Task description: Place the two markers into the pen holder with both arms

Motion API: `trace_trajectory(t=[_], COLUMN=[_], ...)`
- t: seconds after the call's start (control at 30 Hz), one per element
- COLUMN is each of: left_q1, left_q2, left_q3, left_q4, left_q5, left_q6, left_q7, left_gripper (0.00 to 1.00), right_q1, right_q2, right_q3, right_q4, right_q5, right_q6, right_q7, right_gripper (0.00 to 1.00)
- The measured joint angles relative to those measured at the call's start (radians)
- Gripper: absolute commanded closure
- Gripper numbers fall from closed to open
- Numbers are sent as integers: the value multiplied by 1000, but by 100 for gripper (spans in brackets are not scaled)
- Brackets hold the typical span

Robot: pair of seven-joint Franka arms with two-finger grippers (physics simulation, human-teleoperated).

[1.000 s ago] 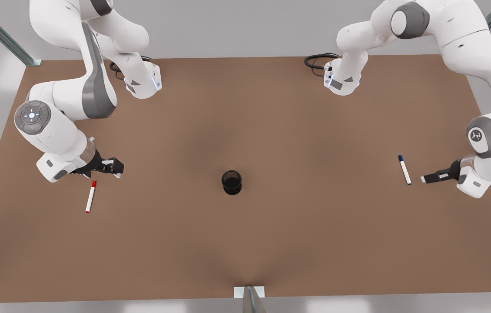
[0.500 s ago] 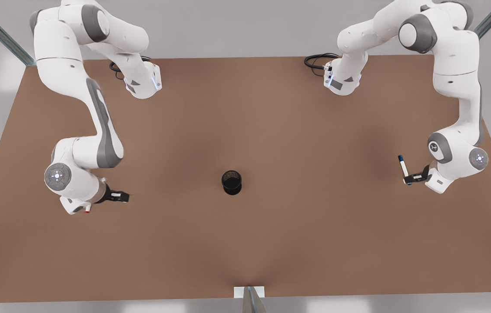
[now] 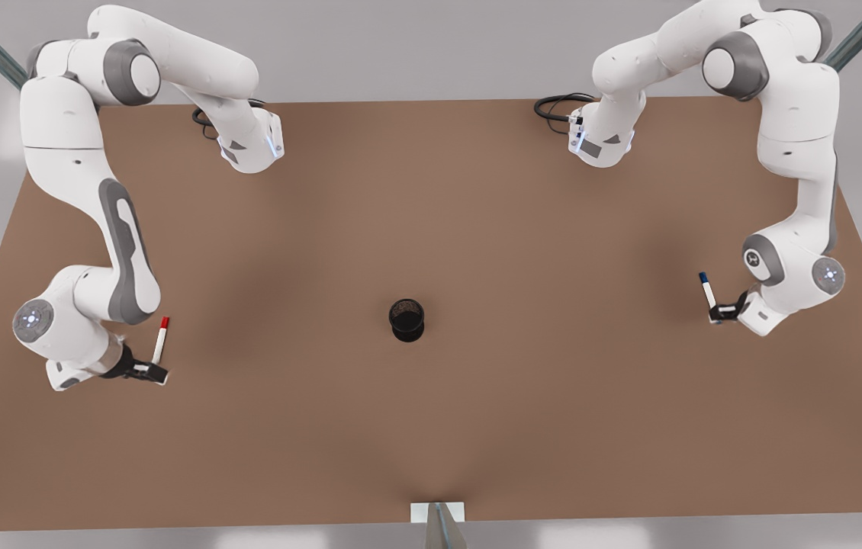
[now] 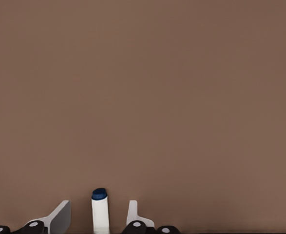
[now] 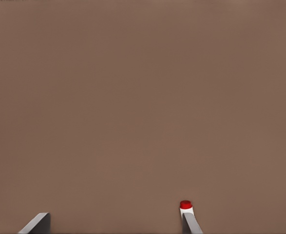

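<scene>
Brown tabletop [image 3: 431, 427] carried all of the task's things. The left gripper [image 3: 722, 311], at the front view's right, had its fingers apart around the lower end of the blue-capped marker [image 3: 706, 290]. In the left wrist view that marker [image 4: 99, 212] stood between the two fingers [image 4: 60, 218], with a gap on each side. The right gripper [image 3: 152, 372], at the front view's left, was also spread wide. The red-capped marker [image 3: 161, 339] reached away from its tips, red cap at the far end. In the right wrist view the marker's red tip [image 5: 185, 205] lay right against one finger [image 5: 191, 224], well away from the other. Both markers lay flat on the table. The black pen holder [image 3: 406, 319] stood upright between the two grippers, well apart from each.
</scene>
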Motion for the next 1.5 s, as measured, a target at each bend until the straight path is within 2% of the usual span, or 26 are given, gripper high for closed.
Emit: trace_trajectory(t=[0.07, 0.23, 0.5, 1.03, 1.1, 1.2, 1.27, 1.4, 1.5], left_q1=[-1, -3, -5, -11, -11, -10, -10, -9, -10], left_q2=[4, 24, 20, 20, 21, 22, 22, 26, 21], left_q3=[0, 0, -3, -5, -5, -4, -5, -5, -5], left_q4=[-3, -3, -6, -24, -25, -25, -25, -24, -24], left_q5=[-1, -3, -5, -3, -1, 1, 2, 1, 4], left_q6=[4, 24, 35, 38, 39, 40, 40, 42, 42], left_q7=[13, 36, 56, 63, 61, 58, 56, 53, 48], left_gripper=[46, 47, 57, 71, 73, 74, 74, 75, 79], right_q1=[5, 11, -8, -99, -107, -113, -113, -114, -114], right_q2=[1, 2, 26, 104, 110, 120, 121, 121, 122], right_q3=[1, -1, -2, 3, 3, 3, 4, 4, 4], right_q4=[4, 5, -55, -70, -68, -69, -69, -69, -69], right_q5=[-1, -17, -29, -30, -30, -30, -29, -17, -11], right_q6=[5, -43, -171, -163, -161, -159, -159, -160, -161], right_q7=[-23, -69, -99, -138, -144, -152, -157, -171, -185], right_gripper=[0, 0, 0, 0, 7, 25, 28, 50, 58])
